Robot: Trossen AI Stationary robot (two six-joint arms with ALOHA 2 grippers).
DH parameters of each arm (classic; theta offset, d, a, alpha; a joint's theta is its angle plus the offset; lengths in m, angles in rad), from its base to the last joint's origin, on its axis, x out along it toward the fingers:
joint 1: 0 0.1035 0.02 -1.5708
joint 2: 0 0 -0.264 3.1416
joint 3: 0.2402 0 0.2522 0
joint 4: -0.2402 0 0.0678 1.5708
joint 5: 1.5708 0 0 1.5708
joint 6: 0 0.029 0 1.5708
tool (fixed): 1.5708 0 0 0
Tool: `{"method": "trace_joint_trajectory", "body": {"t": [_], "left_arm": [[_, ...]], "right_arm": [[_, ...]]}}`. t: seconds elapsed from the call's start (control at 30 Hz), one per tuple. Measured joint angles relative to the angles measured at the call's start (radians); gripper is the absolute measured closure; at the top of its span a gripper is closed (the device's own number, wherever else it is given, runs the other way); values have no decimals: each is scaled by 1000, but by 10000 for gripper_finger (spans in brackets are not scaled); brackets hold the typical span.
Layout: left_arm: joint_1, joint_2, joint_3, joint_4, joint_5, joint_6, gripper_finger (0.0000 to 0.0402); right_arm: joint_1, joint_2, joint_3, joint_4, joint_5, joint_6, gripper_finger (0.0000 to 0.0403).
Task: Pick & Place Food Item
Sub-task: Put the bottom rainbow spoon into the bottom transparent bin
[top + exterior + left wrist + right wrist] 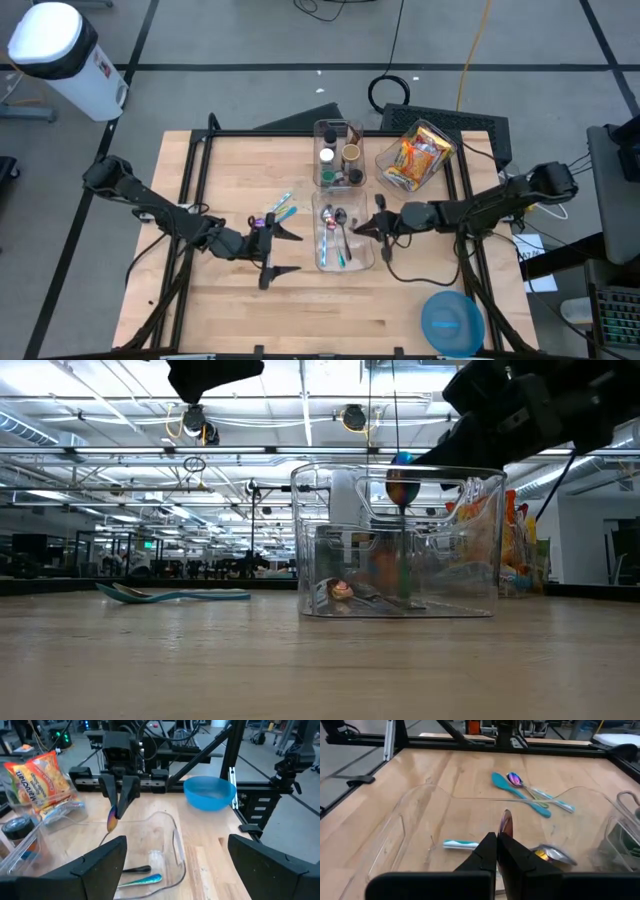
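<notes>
Looking down over the table, I use the clear plastic bin as my landmark. My right gripper hangs over its right edge, clenched on an iridescent spoon that hangs handle-down into the bin. My left gripper hovers left of the bin with its fingers spread wide, grasping nothing. Inside the bin lie more spoons. Just left of the bin, a teal spoon and another iridescent one rest on the wood. Behind the bin sit a compartment tray of jars and a tipped container holding a noodle packet; I read "Maruchan" on it, though not sharply. A blue bowl sits near the front right corner.
</notes>
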Motion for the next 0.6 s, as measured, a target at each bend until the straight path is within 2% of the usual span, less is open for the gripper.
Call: {"method": "trace_joint_trajectory", "body": {"t": [0.3,0.6], "left_arm": [[0,0,0,-1,1,-7,45],[0,0,0,-3,1,-7,46]], "right_arm": [[-20,21,2,11,-3,-46,394],[-20,23,0,-52,2,-63,312]]}}
